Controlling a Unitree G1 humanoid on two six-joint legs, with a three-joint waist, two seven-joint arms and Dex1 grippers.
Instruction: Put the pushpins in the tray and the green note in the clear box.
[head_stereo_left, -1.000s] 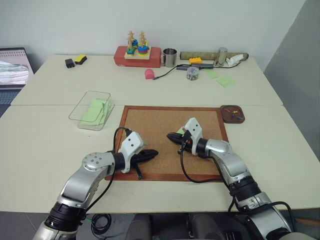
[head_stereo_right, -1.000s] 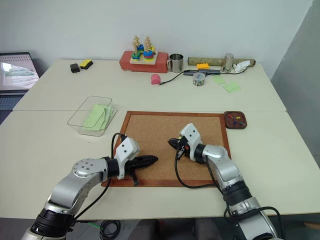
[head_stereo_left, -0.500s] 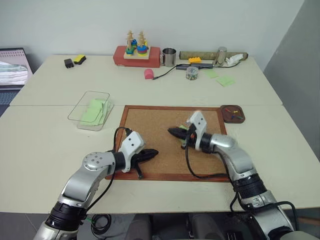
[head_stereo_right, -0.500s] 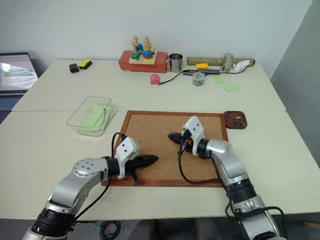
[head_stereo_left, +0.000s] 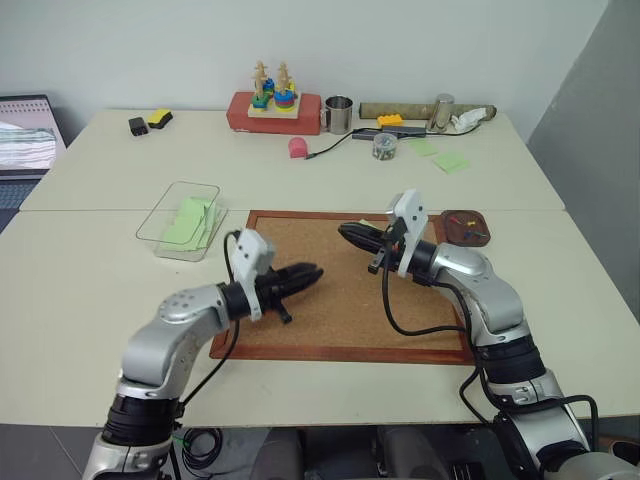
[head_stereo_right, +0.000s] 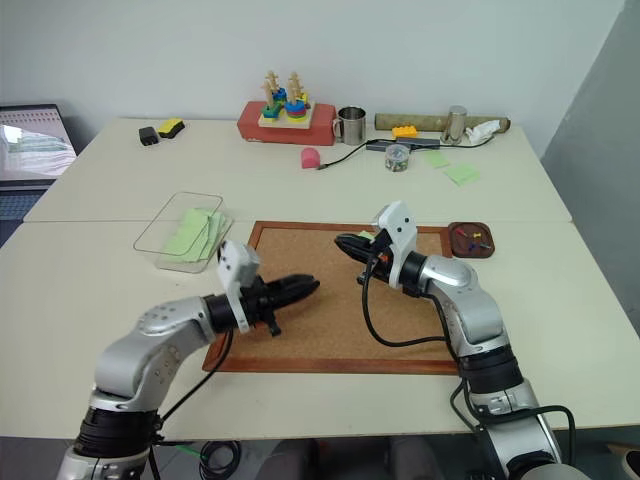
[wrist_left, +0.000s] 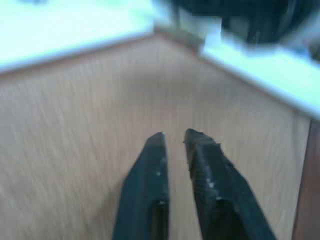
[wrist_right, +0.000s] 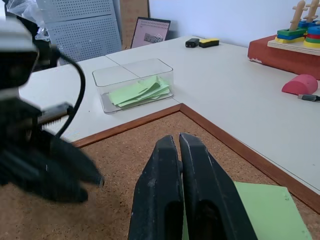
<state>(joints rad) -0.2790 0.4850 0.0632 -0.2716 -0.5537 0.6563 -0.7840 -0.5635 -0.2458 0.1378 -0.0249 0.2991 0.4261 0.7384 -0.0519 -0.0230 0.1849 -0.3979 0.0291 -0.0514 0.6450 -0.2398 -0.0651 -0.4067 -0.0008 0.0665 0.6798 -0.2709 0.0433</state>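
Observation:
My right gripper hovers over the far part of the cork board, shut on the green note, whose free part hangs beside its fingers. Lifted above the board's near left part, my left gripper has its fingers a narrow gap apart with nothing between them. The clear box stands left of the board with green papers inside. The small brown tray sits off the board's far right corner, and the pushpins lie in it.
Along the table's far edge stand a red block with a stacking toy, a metal cup, a small clear jar, a pink piece and loose green notes. A laptop is at far left.
Both grippers have risen off the cork board. The right one carried the green note up toward the board's far edge. The left gripper's fingers have parted slightly.

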